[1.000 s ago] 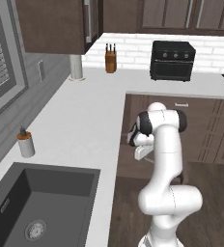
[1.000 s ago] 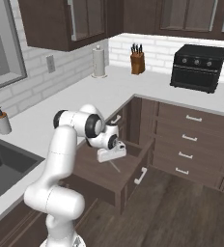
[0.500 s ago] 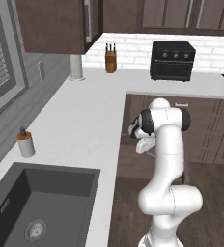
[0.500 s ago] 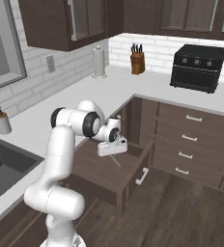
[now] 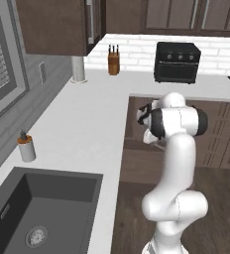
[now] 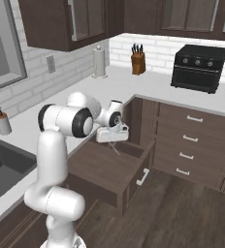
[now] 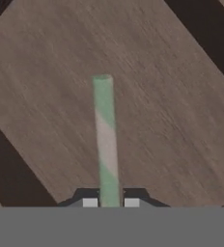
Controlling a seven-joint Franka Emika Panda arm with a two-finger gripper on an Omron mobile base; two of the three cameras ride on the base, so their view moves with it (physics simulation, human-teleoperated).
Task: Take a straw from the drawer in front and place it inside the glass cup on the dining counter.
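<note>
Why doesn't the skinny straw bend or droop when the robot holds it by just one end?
Probably because it is stiff: the straw sticks out straight from the gripper, which is shut on one end of it, over the open drawer. It looks thin, so likely very light. Being round and smooth, it might slip from the grip or roll if dropped.

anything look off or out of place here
Nothing stands out. The drawer is pulled open on purpose, and the gripper above it is shut on the straw, which sticks straight out between the fingers. No spills or damage on the worktop.
</note>
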